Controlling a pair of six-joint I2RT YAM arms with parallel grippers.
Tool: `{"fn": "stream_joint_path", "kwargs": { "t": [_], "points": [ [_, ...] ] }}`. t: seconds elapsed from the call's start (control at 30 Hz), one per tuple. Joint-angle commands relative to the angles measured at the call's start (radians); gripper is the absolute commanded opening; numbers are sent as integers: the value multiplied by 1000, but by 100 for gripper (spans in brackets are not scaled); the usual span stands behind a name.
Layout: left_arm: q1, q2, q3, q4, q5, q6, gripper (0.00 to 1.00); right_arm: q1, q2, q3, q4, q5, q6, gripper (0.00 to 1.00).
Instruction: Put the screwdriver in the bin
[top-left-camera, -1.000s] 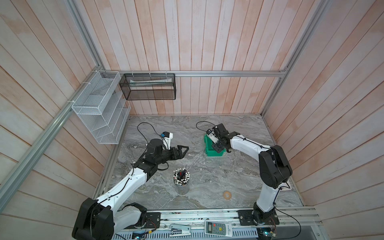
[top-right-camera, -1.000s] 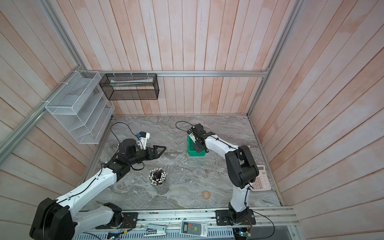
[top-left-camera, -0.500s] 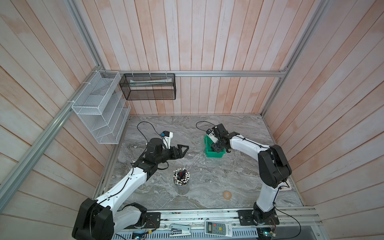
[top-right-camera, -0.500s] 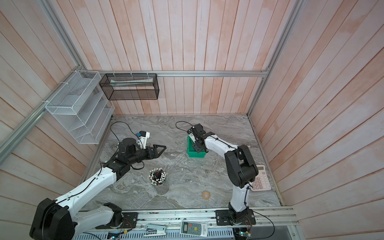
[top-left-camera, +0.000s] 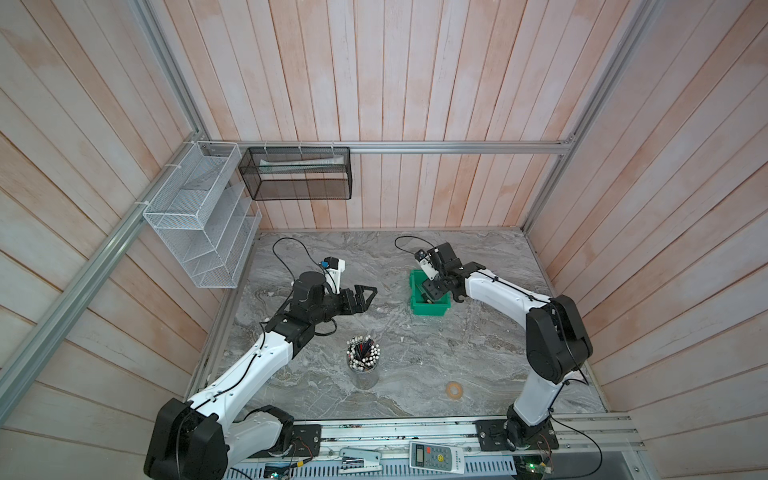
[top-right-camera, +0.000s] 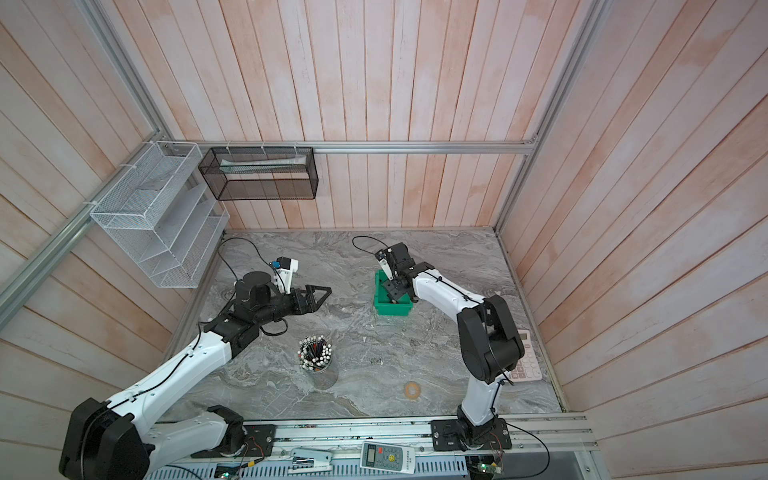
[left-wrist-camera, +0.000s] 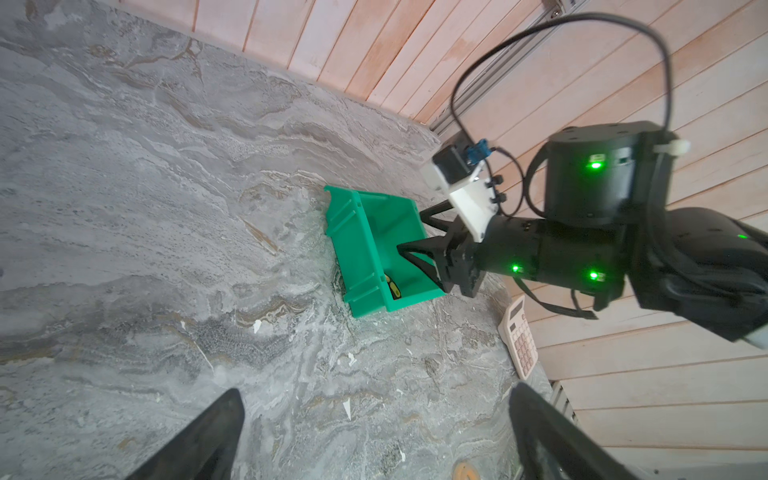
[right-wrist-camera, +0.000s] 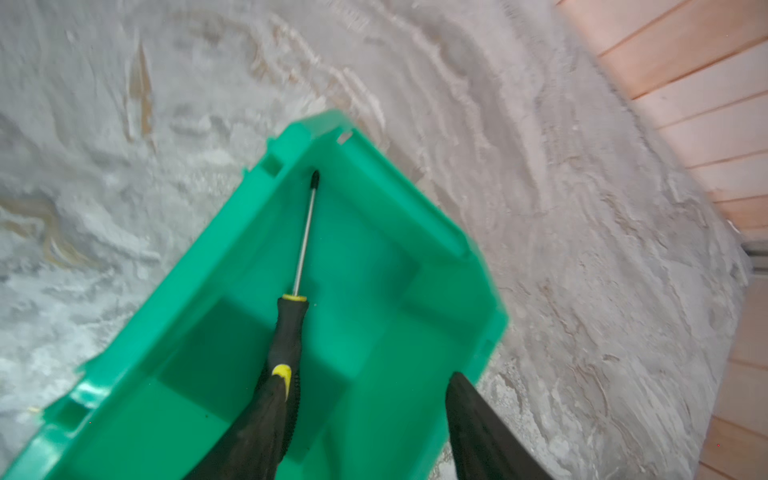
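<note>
The walls are long, flat wood boards, pale pink and a bit rough. The surface (top-left-camera: 415, 357) is grey stone with wavy lines, hard and smooth, and fills the lower middle of both top views.

Two white and black arms with round joints reach in from the bottom edge. At the upper left, a white wire rack (top-left-camera: 199, 220) with slanted shelves hangs on the wall. Beside it hangs a black mesh basket (top-left-camera: 297, 174) shaped like a long box.

The bin (top-left-camera: 430, 309) sits just right of the middle in both top views. It is bright green, smooth plastic, box-shaped, with a thick lip round the top.

The left pincer (top-left-camera: 365, 295) floats left of the middle with its two black pointy fingers spread wide and nothing between them. It is well apart from the bin.

A shiny round metal cup (top-left-camera: 363, 359) full of thin pens stands below the middle. A pale pink calculator (top-right-camera: 525, 357) lies flat at the right edge.

The right pincer (right-wrist-camera: 365, 380) dips into the bin with its fingers parted. In the right wrist view, the screwdriver (right-wrist-camera: 291, 328) is inside the bin. Its bumpy black and yellow handle lies against one finger (right-wrist-camera: 257, 424), well apart from the other. Its thin silver shaft points into a far corner.

A small tan ring (top-left-camera: 456, 390) lies flat at the lower right.
</note>
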Motion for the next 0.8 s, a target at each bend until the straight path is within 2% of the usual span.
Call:
{"fn": "stream_joint_path", "kwargs": {
  "t": [0.0, 0.07, 0.1, 0.23, 0.33, 0.43, 0.53, 0.6, 0.77],
  "points": [
    [-5, 13, 71, -26, -49, 50, 100, -2, -78, 8, 83, 46, 61, 69],
    [-5, 20, 104, -30, -64, 64, 100, -8, -113, 2, 123, 46, 96, 81],
    [-5, 25, 120, -33, -71, 74, 100, -12, -134, -4, 144, 43, 114, 81],
    [-5, 47, 185, -55, -94, 114, 100, -38, -229, -35, 230, 43, 204, 97],
    [-5, 53, 211, -56, -115, 151, 100, -68, -322, -118, 318, 49, 290, 98],
    [-5, 39, 204, -41, -168, 200, 100, -148, -420, -218, 419, 111, 392, 99],
    [-4, 11, 163, 4, -280, 255, 100, -210, -508, -338, 505, 294, 510, 98],
    [5, -5, 139, 31, -359, 270, 100, -261, -552, -399, 523, 370, 583, 98],
    [66, -67, 38, 144, -457, 290, 100, -330, -676, -596, 600, 595, 738, 98]
  ]
}}
